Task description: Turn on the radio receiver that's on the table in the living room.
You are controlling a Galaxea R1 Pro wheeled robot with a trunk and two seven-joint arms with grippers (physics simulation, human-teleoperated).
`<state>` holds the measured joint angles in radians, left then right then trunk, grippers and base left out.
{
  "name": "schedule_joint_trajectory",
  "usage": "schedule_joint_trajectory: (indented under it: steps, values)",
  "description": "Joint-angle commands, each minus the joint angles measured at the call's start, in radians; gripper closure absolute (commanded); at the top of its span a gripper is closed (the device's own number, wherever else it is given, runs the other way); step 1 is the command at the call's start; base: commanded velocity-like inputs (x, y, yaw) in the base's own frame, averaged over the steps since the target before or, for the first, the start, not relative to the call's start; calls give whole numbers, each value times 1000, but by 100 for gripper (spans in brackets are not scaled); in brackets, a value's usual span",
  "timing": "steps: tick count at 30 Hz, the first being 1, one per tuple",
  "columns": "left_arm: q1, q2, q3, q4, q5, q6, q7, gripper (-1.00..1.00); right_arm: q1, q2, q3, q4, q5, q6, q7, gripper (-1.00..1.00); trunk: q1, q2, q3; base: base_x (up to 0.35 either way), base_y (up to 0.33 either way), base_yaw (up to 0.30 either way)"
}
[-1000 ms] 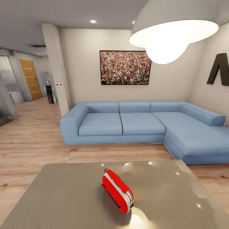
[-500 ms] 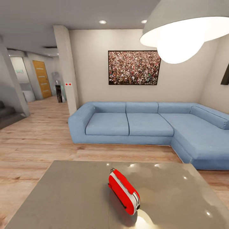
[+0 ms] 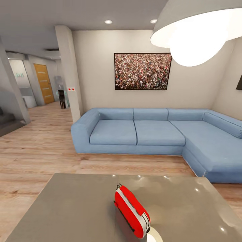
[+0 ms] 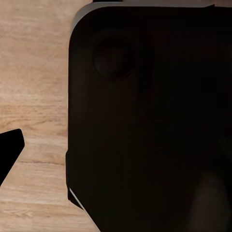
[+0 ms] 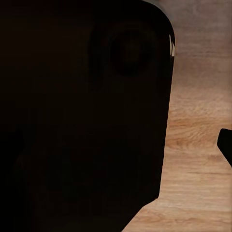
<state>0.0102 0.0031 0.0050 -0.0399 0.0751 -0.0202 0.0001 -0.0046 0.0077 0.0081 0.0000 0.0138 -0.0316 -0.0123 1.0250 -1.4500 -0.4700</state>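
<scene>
Radio receiver [image 3: 132,210] on edge atop glossy table [image 3: 67,208].

Dark robot body panel [image 4: 145,121] close before both wrist cams; finger state indiscernible

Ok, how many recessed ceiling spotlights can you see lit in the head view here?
2. One ceiling spotlight sits above the wall left of the framed crowd photo; the other spotlight is right beside the big pendant lamp, whose shade may hide more.

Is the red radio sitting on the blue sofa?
No, the red radio stands on the grey table, in front of the sofa.
</scene>
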Motion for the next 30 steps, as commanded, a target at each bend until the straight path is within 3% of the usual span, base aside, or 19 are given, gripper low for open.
schedule_joint_trajectory:
  steps: [1, 25, 30]
  values:
    - [0, 0, 0, 0, 0, 0, 0, -100, 0, 0, 0, 0, 0, 0, 0, -100, 0, 0, 0, 14, 0, 0]
    - [1, -2, 1, 0, 0, 0, 1, -100, 0, 0, 0, 0, -2, 2, 11, -100, 0, 0, 0, 1, 0, 0]
    - [0, -2, 0, 0, 0, 0, 1, -100, 0, 0, 0, 0, -2, 2, 11, -100, -19, 35, 16, 0, 0, 0]
